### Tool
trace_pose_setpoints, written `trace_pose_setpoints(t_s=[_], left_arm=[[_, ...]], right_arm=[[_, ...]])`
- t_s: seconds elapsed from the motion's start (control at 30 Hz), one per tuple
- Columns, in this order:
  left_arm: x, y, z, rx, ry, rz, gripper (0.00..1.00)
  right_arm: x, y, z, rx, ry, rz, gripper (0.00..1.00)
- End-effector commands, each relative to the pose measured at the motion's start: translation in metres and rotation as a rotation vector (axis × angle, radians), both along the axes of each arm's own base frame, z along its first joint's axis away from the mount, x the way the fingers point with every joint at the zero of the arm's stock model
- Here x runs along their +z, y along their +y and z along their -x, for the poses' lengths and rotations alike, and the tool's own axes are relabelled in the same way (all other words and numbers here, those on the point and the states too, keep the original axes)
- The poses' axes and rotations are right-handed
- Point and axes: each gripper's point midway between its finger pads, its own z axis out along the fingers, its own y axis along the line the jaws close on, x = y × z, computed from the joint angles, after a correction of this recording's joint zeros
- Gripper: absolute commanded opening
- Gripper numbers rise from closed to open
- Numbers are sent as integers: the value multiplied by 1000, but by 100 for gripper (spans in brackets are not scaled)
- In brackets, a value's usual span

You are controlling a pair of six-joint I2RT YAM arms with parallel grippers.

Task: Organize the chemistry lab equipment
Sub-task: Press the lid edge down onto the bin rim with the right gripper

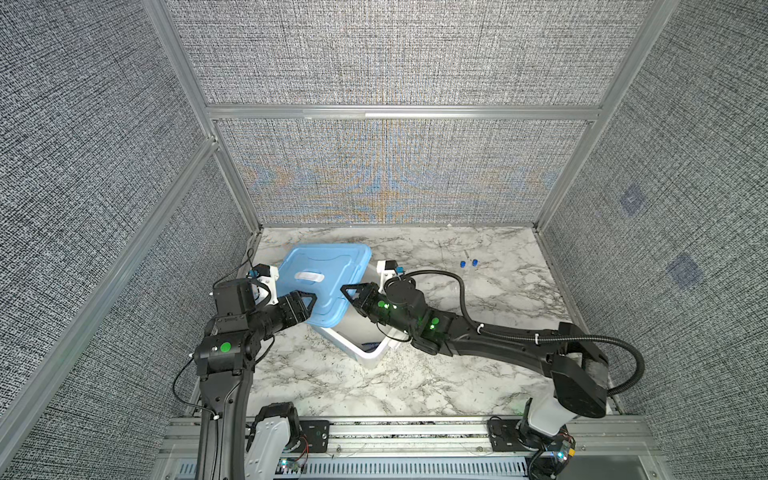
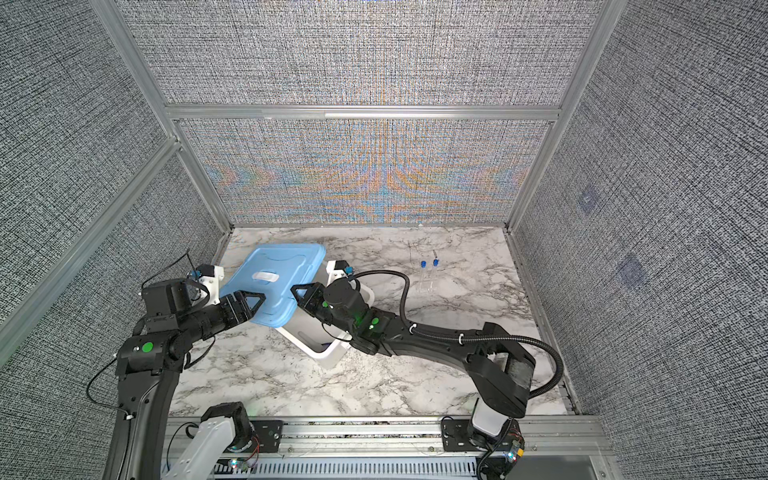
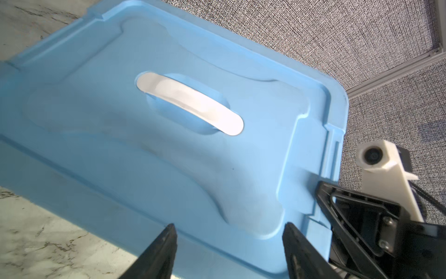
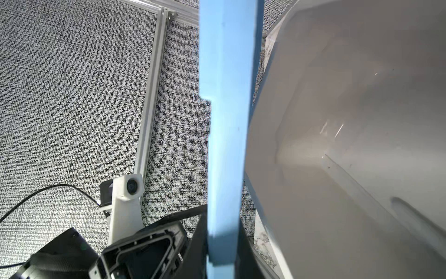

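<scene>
Bright, even light; moiré shimmers on the back wall [image 1: 386, 183] at twelve o'clock. My fingers [image 3: 161, 253] and the blue lid [image 4: 226, 120] blur close up; glare streaks the tub [image 4: 350, 120].

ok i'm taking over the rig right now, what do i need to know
Left hand: open, at the blue lid's near edge, not gripping.
Right hand: shut on the lid's right edge, holding it tilted over the white tub.
Two blue-capped tubes: lying on the table, right of the tub.
Done: lid off the tub. Left: tubes still out; tub's inside mostly hidden.
</scene>
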Motion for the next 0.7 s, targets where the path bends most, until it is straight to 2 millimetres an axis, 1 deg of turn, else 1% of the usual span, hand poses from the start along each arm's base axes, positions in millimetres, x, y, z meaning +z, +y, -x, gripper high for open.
trace_pose_setpoints(t_s=[0.0, 0.17, 0.2, 0.23, 0.3, 0.4, 0.47, 0.6, 0.67], left_arm=[[-5, 3, -6, 13, -2, -9, 71], [-19, 9, -10, 41, 1, -34, 71], [-22, 9, -11, 40, 5, -31, 71], [-23, 9, -12, 40, 6, -27, 71], [-28, 8, -15, 37, 16, -17, 71], [-33, 8, -18, 40, 29, -11, 71], [-34, 8, -20, 41, 26, -6, 71], [-34, 9, -21, 48, 23, -8, 71], [-39, 11, -21, 62, 32, -16, 72]], right_arm=[[-2, -18, 1, -71, -46, 50, 12], [-2, -42, 13, -131, -99, 87, 11], [-5, -48, 15, -146, -102, 91, 11], [-13, -54, 17, -160, -100, 107, 11], [-19, -65, 19, -186, -101, 116, 11], [-23, -77, 22, -226, -116, 139, 11], [-22, -83, 23, -250, -128, 145, 11], [-31, -93, 26, -277, -117, 154, 11], [-38, -97, 28, -291, -105, 157, 10]])
